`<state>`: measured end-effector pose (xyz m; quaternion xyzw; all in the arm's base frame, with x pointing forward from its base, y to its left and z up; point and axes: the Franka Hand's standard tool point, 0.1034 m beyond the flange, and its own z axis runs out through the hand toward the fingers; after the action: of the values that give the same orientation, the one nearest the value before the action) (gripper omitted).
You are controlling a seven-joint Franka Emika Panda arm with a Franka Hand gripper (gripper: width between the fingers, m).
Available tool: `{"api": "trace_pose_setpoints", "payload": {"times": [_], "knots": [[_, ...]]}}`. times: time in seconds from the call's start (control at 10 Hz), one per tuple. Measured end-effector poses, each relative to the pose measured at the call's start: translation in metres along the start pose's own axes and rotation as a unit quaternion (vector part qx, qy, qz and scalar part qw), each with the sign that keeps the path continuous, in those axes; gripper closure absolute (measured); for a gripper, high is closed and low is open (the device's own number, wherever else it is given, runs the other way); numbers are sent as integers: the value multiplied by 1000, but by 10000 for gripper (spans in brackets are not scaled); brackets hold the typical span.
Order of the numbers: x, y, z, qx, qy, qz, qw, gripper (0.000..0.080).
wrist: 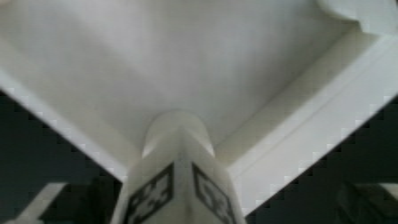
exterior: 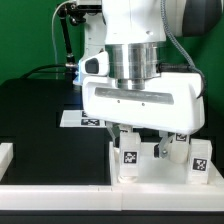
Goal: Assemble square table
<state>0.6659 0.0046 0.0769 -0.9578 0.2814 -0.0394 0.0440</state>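
Observation:
The white square slab [exterior: 160,176] lies at the exterior view's lower right, with tag-marked white leg blocks [exterior: 130,156] [exterior: 200,160] standing up from it. My gripper [exterior: 142,146] hangs right over the slab, its fingers reaching down around the leg block on the exterior view's left. In the wrist view that leg [wrist: 178,175] rises between my fingers [wrist: 36,205] with a dark gap on each side, over the slab's flat face [wrist: 214,60]. The jaws stand apart and do not touch the leg.
The marker board [exterior: 82,119] lies on the black table behind the slab. A white border bar [exterior: 5,156] sits at the exterior view's left edge and another runs along the front [exterior: 60,190].

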Motion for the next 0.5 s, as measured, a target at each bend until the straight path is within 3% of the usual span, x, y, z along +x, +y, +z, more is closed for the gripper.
{"api": "trace_pose_setpoints", "payload": {"times": [0.1, 0.3, 0.5], "knots": [[3, 1, -3, -7, -8, -94, 996, 150], [4, 1, -4, -5, -7, -76, 997, 150], [4, 1, -4, -5, -8, -51, 999, 421]]}}
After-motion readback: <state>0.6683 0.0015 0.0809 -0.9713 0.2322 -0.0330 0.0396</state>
